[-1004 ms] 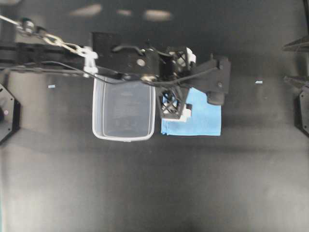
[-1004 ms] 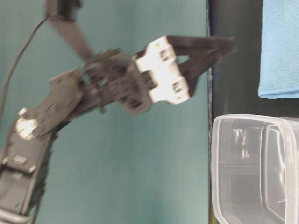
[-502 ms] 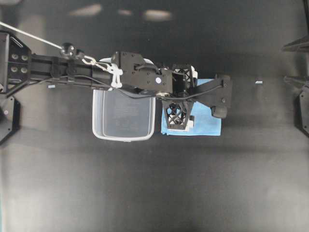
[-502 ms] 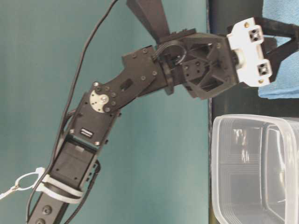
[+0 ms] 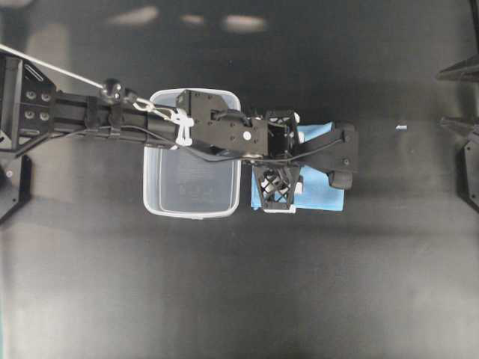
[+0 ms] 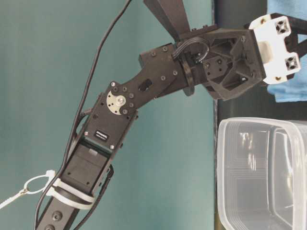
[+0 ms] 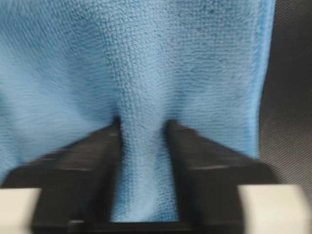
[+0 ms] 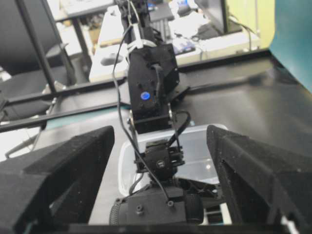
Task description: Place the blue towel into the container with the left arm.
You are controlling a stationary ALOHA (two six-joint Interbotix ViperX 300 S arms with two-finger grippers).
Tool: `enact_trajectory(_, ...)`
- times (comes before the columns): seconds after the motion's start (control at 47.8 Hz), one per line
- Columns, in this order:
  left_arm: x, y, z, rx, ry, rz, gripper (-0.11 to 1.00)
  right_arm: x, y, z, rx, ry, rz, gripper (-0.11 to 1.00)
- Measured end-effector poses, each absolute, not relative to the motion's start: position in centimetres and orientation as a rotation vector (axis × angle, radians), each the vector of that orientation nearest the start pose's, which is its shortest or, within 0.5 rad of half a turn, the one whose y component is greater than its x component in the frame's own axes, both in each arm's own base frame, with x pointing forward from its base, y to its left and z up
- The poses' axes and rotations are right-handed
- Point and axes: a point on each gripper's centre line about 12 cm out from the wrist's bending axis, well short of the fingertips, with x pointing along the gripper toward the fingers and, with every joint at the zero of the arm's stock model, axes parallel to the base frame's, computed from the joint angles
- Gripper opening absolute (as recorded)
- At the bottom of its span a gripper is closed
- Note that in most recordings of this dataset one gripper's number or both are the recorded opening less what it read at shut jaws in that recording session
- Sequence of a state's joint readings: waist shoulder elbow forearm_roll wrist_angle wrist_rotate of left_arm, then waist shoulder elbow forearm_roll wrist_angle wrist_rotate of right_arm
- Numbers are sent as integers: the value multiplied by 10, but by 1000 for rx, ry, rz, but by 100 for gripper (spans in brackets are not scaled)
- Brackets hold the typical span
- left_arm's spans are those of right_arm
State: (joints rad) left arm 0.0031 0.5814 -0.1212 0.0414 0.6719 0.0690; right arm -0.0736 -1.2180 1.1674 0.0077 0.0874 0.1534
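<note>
left tool (image 7: 144, 131) pinches a ridge of the blue towel (image 5: 320, 191) beside the container (image 5: 191, 176); right tool (image 8: 161, 180) spread wide, holding nothing.

No text can be read. A small white label on the left arm (image 6: 100, 135), just below its round silver joint disc in the table-level view, carries print too small and blurred to make out.

One camera looks straight down on the worktop (image 5: 299, 284); another sits low at its edge. Both share the container (image 5: 192, 179) (image 6: 261, 172); wrist cameras look close along their fingers (image 7: 92, 161).
</note>
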Motion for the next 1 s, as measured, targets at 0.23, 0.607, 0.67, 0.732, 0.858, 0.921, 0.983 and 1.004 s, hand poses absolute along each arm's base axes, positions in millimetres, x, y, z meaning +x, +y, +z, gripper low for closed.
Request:
enact_trajectory(0.23, 532, 2, 108, 113, 1129, -39, 5, 157, -11, 297, 162, 34, -74, 74)
enact_trajectory(0.607, 521, 3, 214, 116, 983, -29, 5, 156, -11, 295, 161, 35, -76, 74)
enact_trajectory(0.67, 512, 3, 240, 115, 959, -26, 5, 156, -11, 295, 161, 35, -76, 74)
enact_trajectory(0.732, 499, 4, 268, 114, 939, -23, 5, 156, -11, 295, 163, 37, -76, 74)
enact_trajectory(0.858, 468, 4, 300, 111, 948, -19, 5, 156, -11, 295, 163, 37, -76, 74)
enact_trajectory(0.921, 450, 7, 305, 111, 975, -15, 5, 156, -11, 294, 163, 38, -76, 74)
enact_trajectory(0.983, 433, 11, 311, 103, 987, -6, 5, 157, -11, 293, 163, 42, -77, 74)
enact_trajectory(1.004, 427, 12, 312, 102, 989, -2, 5, 156, -11, 294, 163, 40, -76, 74)
